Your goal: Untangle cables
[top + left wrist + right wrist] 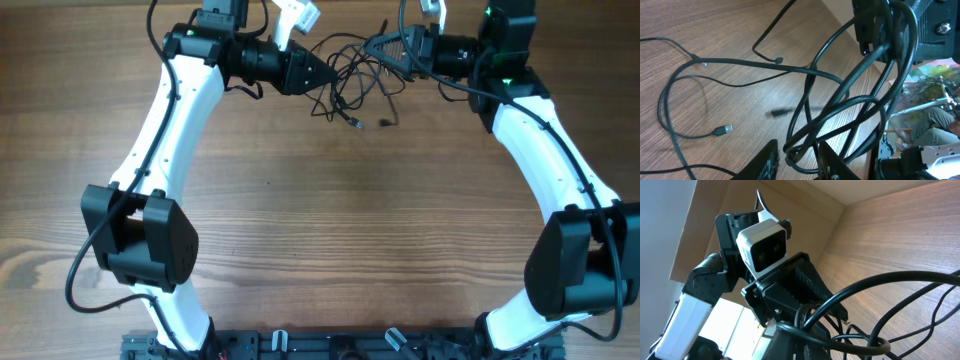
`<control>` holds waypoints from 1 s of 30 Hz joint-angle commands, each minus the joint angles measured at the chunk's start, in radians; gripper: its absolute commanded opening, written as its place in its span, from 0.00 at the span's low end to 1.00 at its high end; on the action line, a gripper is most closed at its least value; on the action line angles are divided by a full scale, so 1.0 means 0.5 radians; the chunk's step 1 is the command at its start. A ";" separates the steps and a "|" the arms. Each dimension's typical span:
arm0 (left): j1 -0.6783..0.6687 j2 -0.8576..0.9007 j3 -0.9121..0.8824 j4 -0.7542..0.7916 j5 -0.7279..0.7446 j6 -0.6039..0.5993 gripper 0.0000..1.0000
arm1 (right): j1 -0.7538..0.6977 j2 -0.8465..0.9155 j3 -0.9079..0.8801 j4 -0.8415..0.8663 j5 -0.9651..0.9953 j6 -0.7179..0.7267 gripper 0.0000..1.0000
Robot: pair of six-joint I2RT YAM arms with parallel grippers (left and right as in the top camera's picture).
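Soft, even light falls from above on the table [320,200] in the overhead view. The wood grain is crisp, the colours are warm, and only faint, diffuse shadows lie beside the white arms [165,110]. In the left wrist view a pale sheen of glare washes the wood at lower centre. A blurred dark cable plug shows against the boards, and the background at far right is bright and hazy. The cables [805,75] nearest the lens look thick and slightly soft. In the right wrist view an overexposed white patch fills the lower left, and the closest cable loops at the bottom are out of focus. The wood grain at right stays sharp and warmly lit.
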 commanded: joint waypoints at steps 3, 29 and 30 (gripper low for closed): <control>-0.032 0.016 0.005 -0.015 0.093 0.047 0.26 | 0.005 -0.060 0.041 0.027 -0.050 0.007 0.05; -0.147 0.018 0.005 -0.025 0.087 0.092 0.15 | 0.002 -0.060 0.041 0.315 -0.040 0.225 0.05; -0.150 0.018 0.005 -0.024 0.073 0.092 0.10 | 0.002 -0.060 0.041 0.320 -0.040 0.227 0.05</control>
